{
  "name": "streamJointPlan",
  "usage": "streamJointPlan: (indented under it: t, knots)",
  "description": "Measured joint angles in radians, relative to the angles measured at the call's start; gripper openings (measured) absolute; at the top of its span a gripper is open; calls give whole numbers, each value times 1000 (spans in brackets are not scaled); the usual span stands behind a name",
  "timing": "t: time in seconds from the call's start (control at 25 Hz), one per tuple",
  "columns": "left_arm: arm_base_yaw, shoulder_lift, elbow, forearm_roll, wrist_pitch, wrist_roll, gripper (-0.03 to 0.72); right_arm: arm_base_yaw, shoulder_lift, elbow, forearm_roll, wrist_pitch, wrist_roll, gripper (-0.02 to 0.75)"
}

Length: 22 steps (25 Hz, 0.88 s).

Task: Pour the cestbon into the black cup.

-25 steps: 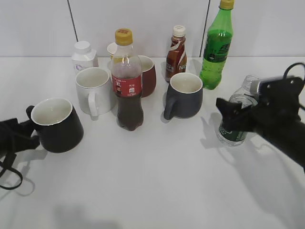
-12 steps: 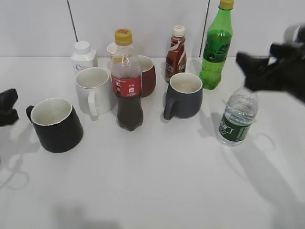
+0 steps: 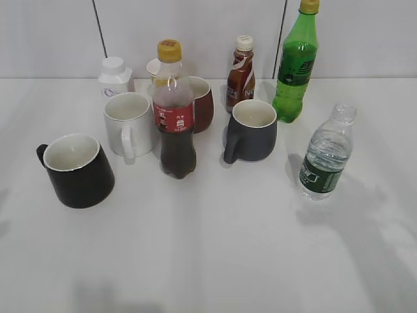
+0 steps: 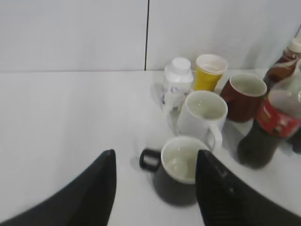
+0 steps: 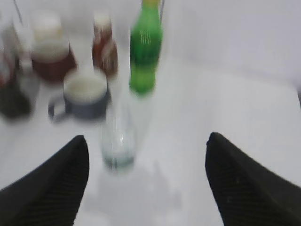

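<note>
The cestbon (image 3: 326, 158), a small clear bottle with a dark green label and no cap, stands upright at the right of the table; it shows blurred in the right wrist view (image 5: 120, 136). The black cup (image 3: 77, 171) stands at the left, handle to the left, and shows in the left wrist view (image 4: 178, 170). Neither arm appears in the exterior view. My left gripper (image 4: 155, 176) is open and empty, above and short of the black cup. My right gripper (image 5: 146, 165) is open and empty, well back from the cestbon.
A red-labelled cola bottle (image 3: 174, 112), a white mug (image 3: 128, 124), a dark grey mug (image 3: 251, 132), a dark red mug (image 3: 201, 103), a brown sauce bottle (image 3: 241, 73), a tall green soda bottle (image 3: 296, 62), a white jar (image 3: 115, 77) and a yellow cup (image 4: 209, 71) crowd the back.
Both arms have drawn back out of the exterior view. The right gripper let go of the cestbon and rose away. The left gripper left the black cup's handle.
</note>
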<state>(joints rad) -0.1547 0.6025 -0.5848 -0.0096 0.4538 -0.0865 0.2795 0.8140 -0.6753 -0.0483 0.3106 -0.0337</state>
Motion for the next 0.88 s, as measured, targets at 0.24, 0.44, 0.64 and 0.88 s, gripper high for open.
streamJointPlan:
  t: [0.24,0.44,0.64,0.88]
  knots:
    - [0,-340,-10,10,458,0,422,0,-327,-1,-6,574,1,592]
    - [0,-529,-10,43,712,0,422,0,-540,16,-62,831,4,592]
    - [0,-608,16,80,716,0,422,0,-671,110,-85,869,4,591]
    - [0,-609,59,56,620,25,422,0,-671,110,-85,869,4,591]
